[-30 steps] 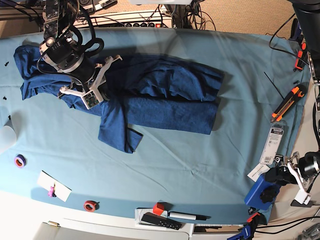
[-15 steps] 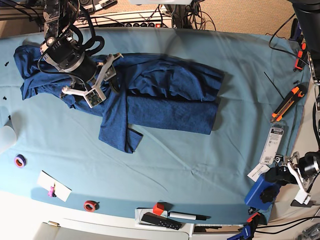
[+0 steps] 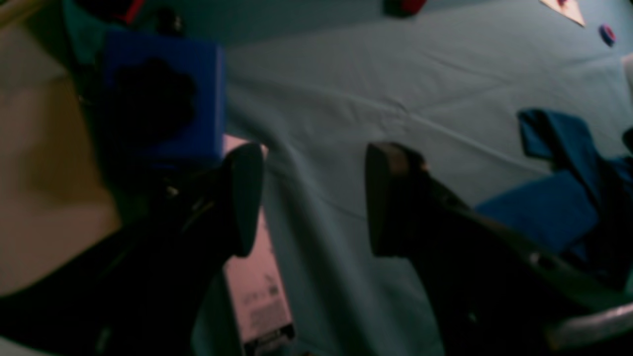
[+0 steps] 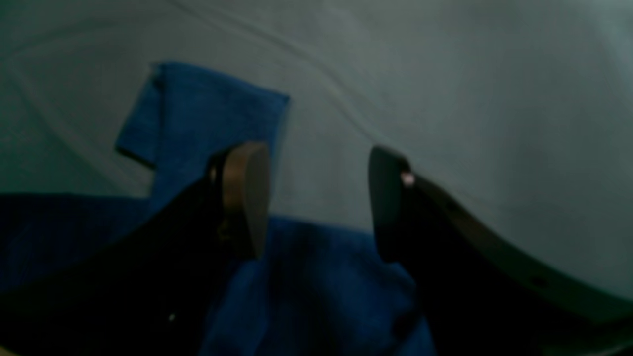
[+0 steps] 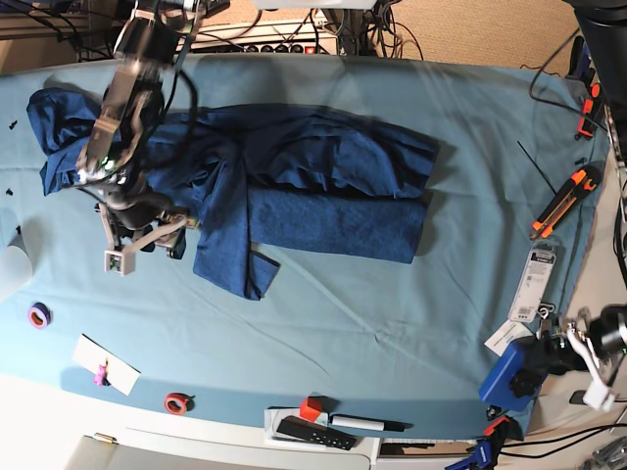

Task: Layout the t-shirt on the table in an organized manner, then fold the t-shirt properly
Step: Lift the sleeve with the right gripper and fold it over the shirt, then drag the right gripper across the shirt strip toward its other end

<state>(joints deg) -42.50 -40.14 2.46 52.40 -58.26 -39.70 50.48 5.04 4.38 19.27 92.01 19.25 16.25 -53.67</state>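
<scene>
**Shirt still bunched; laying out is the step in hand**

The surface [image 5: 411, 323] fills the base view, and the t-shirt [image 5: 323, 196] lies crumpled across its upper left and centre. The right pincer [image 5: 147, 240] hangs at the shirt's lower-left edge, jaws wide, holding nothing. The left pincer [image 3: 311, 198] waits wide at lower right. Next, I judge, an edge wants gripping and drawing flat.

Overhead base, two close wrist views
</scene>
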